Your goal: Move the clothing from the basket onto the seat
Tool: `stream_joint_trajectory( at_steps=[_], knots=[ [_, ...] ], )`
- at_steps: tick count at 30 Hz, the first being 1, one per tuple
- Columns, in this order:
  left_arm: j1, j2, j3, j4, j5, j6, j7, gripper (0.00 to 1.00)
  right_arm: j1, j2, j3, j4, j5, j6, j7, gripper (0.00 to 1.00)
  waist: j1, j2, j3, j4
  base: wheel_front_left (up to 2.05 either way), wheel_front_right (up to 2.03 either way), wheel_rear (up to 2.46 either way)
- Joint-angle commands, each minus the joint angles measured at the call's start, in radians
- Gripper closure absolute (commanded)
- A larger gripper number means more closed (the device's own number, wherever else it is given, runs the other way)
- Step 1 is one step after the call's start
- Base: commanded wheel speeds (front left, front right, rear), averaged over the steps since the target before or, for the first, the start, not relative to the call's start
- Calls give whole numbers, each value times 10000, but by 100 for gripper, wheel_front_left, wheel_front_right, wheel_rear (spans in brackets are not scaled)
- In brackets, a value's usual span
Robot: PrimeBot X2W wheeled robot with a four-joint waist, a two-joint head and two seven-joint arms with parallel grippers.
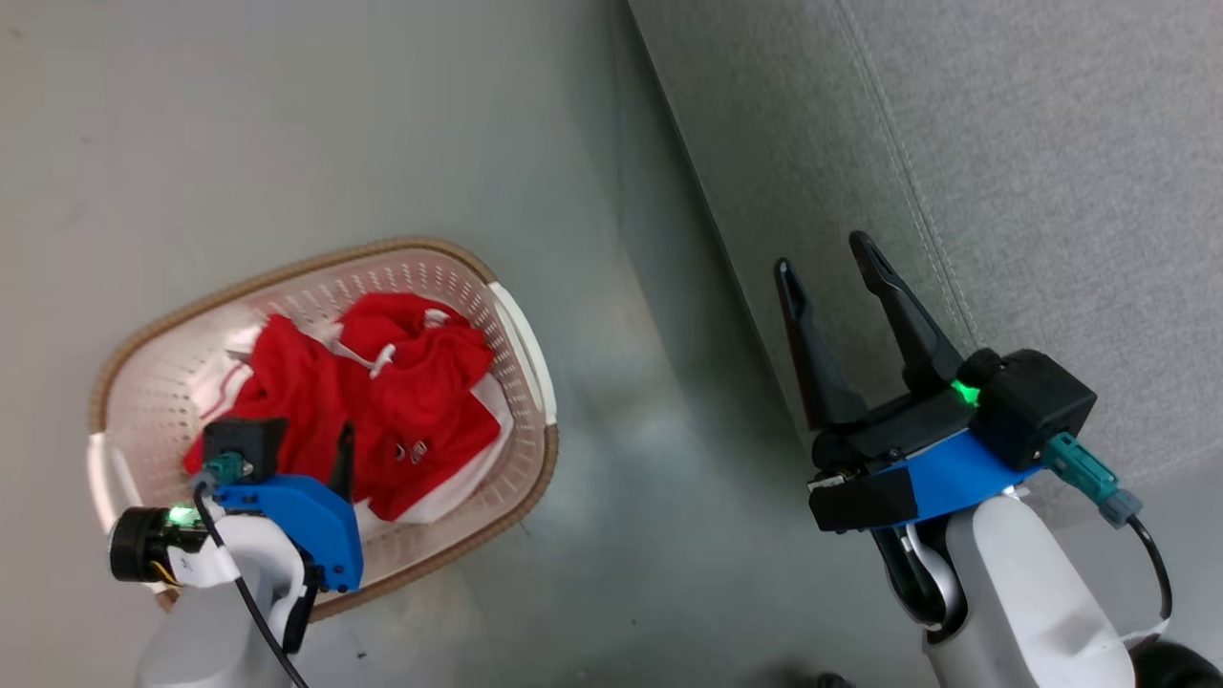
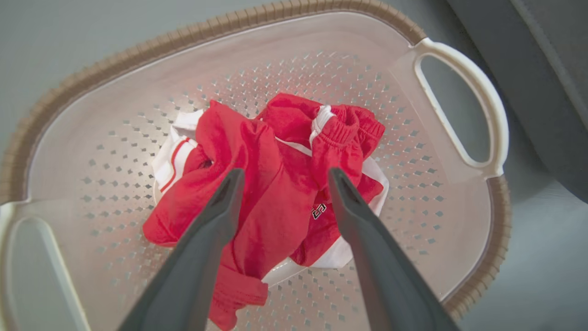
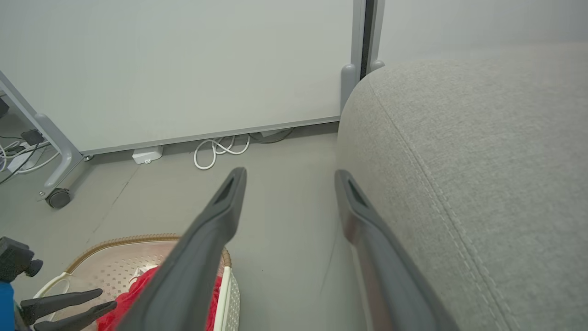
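The basket point(image 2: 321, 59) stands on the floor point(image 1: 287, 115). One of its white handles faces the seat point(image 1: 1003, 143), and a strip of bare floor lies between the two. All the clothing point(image 2: 275, 193) is inside the basket, crumpled in one red heap at the middle of its bottom. None of it is on the seat yet, so the task looks barely begun.

The left hand point(image 2: 285, 172) hangs over the basket with its fingers pointing down into it. The fingers are spread wide and hold nothing. Their tips frame the thickest part of the heap, where the piece with striped trim point(image 2: 177, 151) overlaps the piece with white lettering point(image 2: 319, 211). That position looks chosen so that one pinch gathers bunched fabric rather than a loose edge. I cannot tell how far above the cloth the tips stand.

The right hand point(image 1: 822, 253) is well away from the basket, at the near edge of the seat. It is also fully open and empty. I judge that it waits there to keep clear of the reach into the basket and to be near where the clothing must land.
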State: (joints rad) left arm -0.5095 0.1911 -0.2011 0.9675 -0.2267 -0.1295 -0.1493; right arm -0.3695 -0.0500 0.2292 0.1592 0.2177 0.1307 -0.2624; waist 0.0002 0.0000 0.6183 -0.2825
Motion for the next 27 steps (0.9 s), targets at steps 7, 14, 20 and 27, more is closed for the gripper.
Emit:
stream_joint_trajectory(
  at_steps=[7,14,20,27],
  knots=[
    [-924,375,49,571,-48,162,91,0,-578,-7,520,-411,379,1,-37,0,-2,0,1342,-573,0,0,0],
    [-1574,652,142,935,-126,549,365,0,-805,-8,811,-632,628,1,-37,0,-2,0,2060,-763,0,0,0],
    [-1918,981,93,1196,-40,851,675,0,-883,-7,994,-736,910,1,-37,0,-2,0,2453,-996,0,0,0],
    [-2120,1175,-2,1319,-51,975,943,35,-900,-7,1038,-768,1092,1,-37,0,-2,0,2647,-1125,0,0,0]
  ],
)
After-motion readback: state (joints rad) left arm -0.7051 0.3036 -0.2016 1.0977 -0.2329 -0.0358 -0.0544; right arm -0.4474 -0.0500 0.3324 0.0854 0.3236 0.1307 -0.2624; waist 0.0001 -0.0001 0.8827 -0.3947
